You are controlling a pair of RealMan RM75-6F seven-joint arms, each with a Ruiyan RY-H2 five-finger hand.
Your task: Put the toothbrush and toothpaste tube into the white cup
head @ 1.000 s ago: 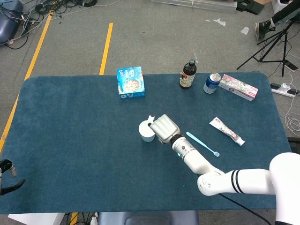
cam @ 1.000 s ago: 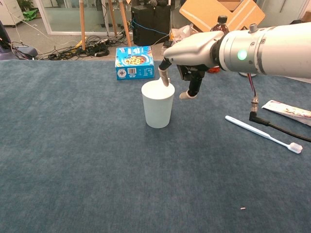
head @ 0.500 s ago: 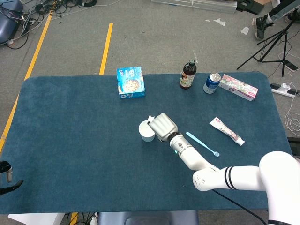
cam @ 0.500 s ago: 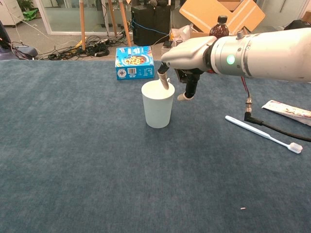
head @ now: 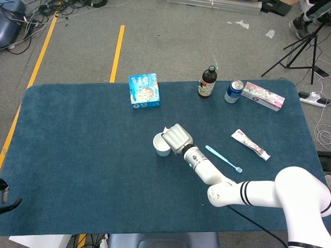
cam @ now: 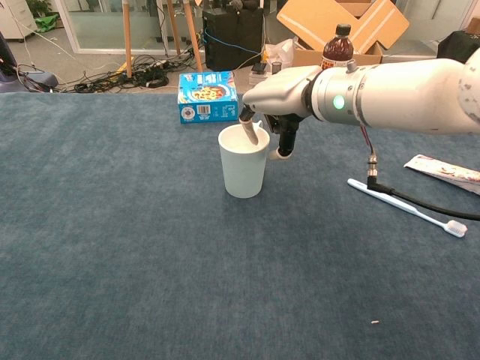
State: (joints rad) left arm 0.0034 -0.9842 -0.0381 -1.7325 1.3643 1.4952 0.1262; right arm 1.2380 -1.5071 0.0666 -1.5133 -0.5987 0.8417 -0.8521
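On the counter (head: 77, 155), the toothbrush (head: 223, 158) and toothpaste (head: 250, 144) lie apart from the cup (cam: 244, 163), so neither step is done. Right robot hand (cam: 271, 94) is at the cup's rim, a finger inside. Left robot hand (head: 6, 195) barely shows; I cannot tell its state.

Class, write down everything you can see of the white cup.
The white cup is plain, smooth and tapered, wider at the rim than at the base, with a small handle and no print. It stands upright and open on the blue table, near its middle, in front of the blue box. The right hand is at its rim, one finger dipping inside and another down the outside wall.
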